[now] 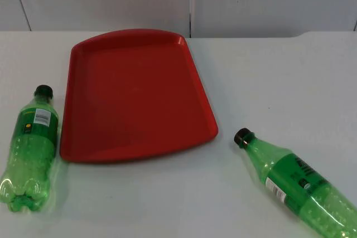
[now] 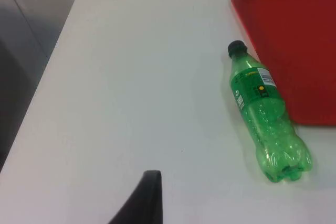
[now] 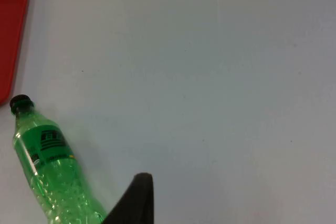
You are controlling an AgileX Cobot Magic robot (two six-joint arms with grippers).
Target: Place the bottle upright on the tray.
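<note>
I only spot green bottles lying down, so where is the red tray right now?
In the top view the red tray lies on the white table near the grey wall, between the left bottle and the right bottle, with nothing on it.

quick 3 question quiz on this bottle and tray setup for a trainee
1. True or false: a green plastic bottle stands upright on the red plastic tray.
2. How many green plastic bottles lie on the white table?
3. The tray holds: A) one bottle B) two bottles C) nothing.

Key
1. False: both lie on the table, the left bottle beside the tray's left edge, the right bottle apart from its right.
2. Two.
3. C.
</note>
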